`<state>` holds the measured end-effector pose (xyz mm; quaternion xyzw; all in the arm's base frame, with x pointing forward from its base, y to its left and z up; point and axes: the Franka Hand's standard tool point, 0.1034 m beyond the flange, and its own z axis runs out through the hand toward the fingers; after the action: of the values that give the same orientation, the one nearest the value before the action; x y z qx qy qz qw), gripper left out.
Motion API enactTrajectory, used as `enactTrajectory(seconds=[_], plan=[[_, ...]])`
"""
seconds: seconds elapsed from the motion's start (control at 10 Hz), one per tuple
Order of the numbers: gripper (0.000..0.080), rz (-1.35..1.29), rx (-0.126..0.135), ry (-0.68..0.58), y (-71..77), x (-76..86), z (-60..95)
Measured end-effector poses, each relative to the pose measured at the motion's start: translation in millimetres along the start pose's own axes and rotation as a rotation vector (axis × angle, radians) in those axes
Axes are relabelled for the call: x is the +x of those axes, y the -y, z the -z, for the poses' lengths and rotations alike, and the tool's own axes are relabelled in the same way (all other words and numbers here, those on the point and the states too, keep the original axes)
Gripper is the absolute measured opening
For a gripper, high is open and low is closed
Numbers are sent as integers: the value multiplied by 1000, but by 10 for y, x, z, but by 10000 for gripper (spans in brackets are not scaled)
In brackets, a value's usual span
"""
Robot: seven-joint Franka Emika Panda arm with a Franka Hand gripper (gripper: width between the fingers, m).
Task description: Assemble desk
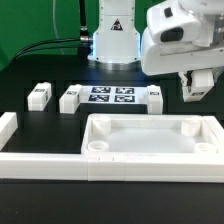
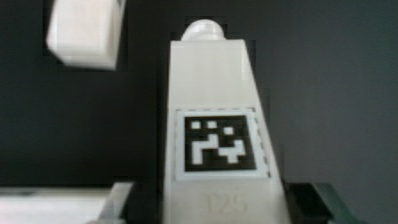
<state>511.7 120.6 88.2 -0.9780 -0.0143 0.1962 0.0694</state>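
Note:
The desk's white tabletop [image 1: 150,140] lies with its raised rim up near the front of the exterior view. My gripper [image 1: 198,90] hangs above the tabletop's far right corner, shut on a white square leg [image 2: 217,120]. In the wrist view my gripper [image 2: 228,205] has its dark fingers [image 2: 313,202] pressed against both sides of that leg, whose tag faces the camera. Three more legs lie on the black table: two to the exterior view's left [image 1: 40,95] [image 1: 70,98] and one [image 1: 155,97] right of the marker board. A loose leg [image 2: 86,35] also shows in the wrist view.
The marker board [image 1: 110,97] lies flat behind the tabletop. Long white border rails run along the front [image 1: 45,160] and up the exterior view's left side [image 1: 8,128]. The arm's base [image 1: 112,35] stands at the back with cables beside it.

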Motion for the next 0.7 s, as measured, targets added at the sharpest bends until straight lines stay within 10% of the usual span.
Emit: enactTrajectory(seconds=[0.4,0.7], plan=[[289,-31,1,-244,149,167,661],[289,-23,2,-457,143,226,611]])
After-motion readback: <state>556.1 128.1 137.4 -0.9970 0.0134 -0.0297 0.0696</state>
